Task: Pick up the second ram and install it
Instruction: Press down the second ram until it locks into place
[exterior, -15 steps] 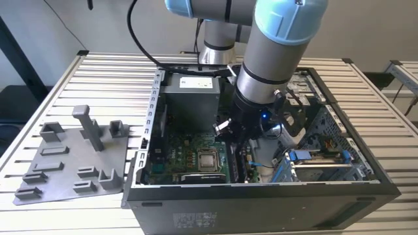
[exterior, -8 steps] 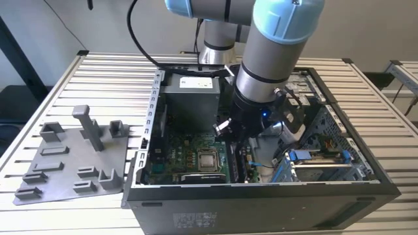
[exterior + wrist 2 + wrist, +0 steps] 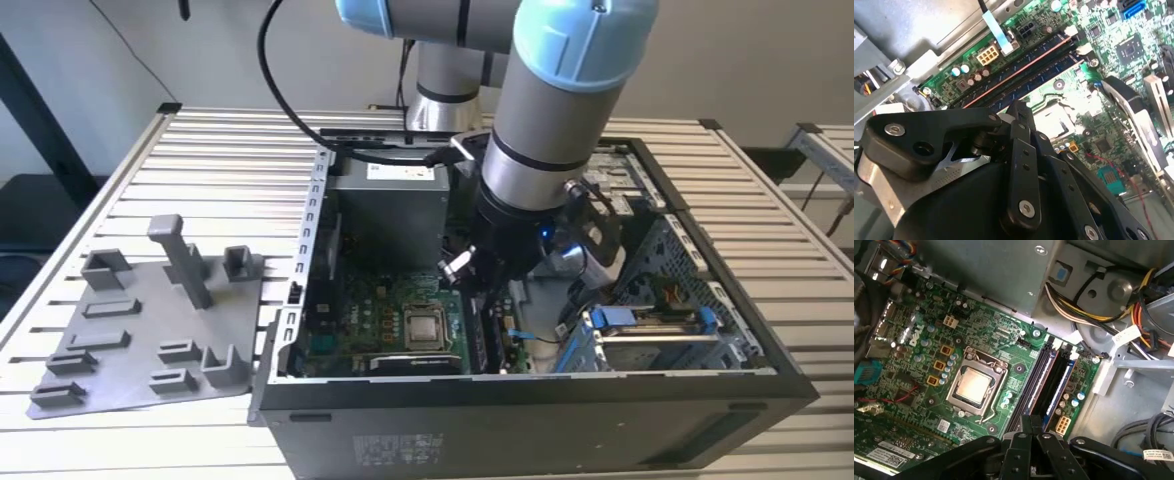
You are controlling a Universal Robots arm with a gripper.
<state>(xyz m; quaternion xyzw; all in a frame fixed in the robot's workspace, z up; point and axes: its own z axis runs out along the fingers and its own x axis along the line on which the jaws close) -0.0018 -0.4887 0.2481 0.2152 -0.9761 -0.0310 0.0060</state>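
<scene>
My pincer (image 3: 1030,421) is down inside the open computer case (image 3: 747,375). In both wrist views its black fingers (image 3: 1019,150) are clenched, with the tips drawn together to a narrow point. They pinch nothing.

The tips sit directly over one end of the bank of memory slots (image 3: 1039,380) on the green motherboard (image 3: 929,330). The second ram (image 3: 1026,70) appears to be the long dark stick standing on edge along that bank, with a thin coppery line along its top. Whether it is fully seated I cannot tell. White latches (image 3: 1061,346) mark the far end of the slots.

Clearance is tight. The square processor socket (image 3: 974,385) with its metal frame lies just beside the slots on one side. On the other side the board edge runs close, carrying a white connector (image 3: 1063,424), with bare grey case floor beyond it. Bundled yellow and black cables (image 3: 1074,305) hang near the latch end.

In the exterior view the arm (image 3: 547,130) comes down between the grey power supply (image 3: 387,205) and the drive cage (image 3: 654,330). The case walls close in on every side.

The grey plastic tray (image 3: 134,330) with upright posts lies on the slatted desk (image 3: 227,160), just beside the case at the exterior view's left.
</scene>
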